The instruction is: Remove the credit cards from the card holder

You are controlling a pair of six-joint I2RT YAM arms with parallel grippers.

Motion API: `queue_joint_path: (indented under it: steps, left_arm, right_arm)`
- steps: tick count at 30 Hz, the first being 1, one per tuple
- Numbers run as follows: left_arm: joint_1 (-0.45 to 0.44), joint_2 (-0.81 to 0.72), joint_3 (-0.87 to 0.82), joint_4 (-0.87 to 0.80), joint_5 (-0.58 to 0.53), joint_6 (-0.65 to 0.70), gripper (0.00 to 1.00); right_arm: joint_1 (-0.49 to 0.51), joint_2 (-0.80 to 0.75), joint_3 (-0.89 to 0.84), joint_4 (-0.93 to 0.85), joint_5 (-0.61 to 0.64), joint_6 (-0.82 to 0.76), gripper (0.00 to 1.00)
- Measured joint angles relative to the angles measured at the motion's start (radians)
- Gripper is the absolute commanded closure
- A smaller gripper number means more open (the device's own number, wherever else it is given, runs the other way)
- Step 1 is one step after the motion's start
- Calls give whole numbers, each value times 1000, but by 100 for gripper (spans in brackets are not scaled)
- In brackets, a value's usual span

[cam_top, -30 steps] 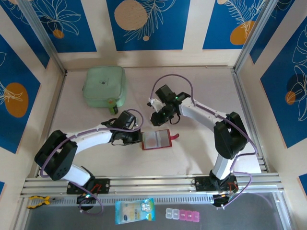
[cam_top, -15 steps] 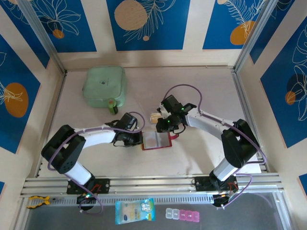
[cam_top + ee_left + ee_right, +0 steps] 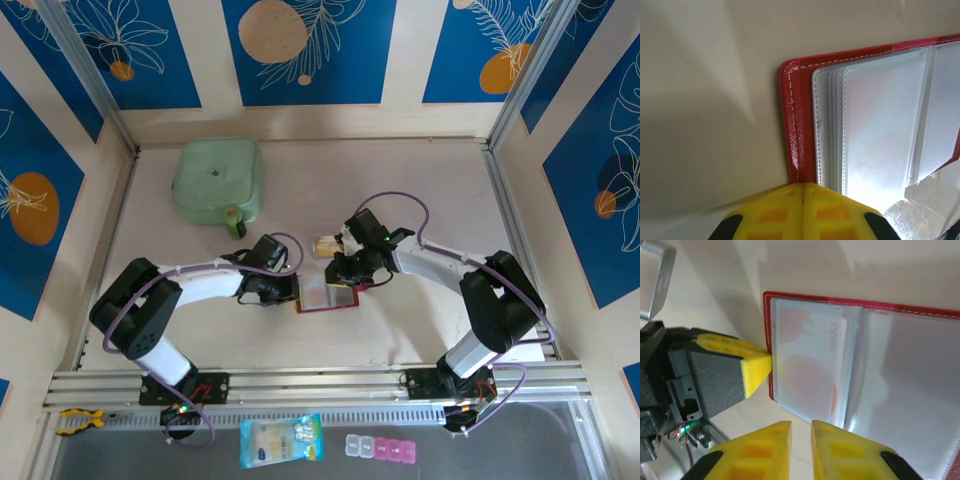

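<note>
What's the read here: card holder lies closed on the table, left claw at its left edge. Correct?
Not closed. The card holder lies open on the table, clear pockets facing up, as the right wrist view shows. The left claw is at its left edge, as stated.

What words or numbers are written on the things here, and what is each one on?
Nothing here reads clearly.
Card in the card holder's clear pocket: one pale pink word, sideways behind the plastic, too blurred to read.
Small clear box on the table: print too small to read.
Blue-and-white packet in front of the arm bases: print too small to read.
</note>
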Motion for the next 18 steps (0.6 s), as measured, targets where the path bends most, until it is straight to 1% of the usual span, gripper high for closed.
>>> queue_joint_path:
  steps: [6, 18]
  left_arm:
    - [0, 0, 5, -7, -5, 1, 96]
    - [0, 5, 14, -19, -11, 5, 96]
  right_arm:
    - [-2, 9, -27, 75, -69, 50, 73]
    - [6, 101, -16, 130, -108, 76, 70]
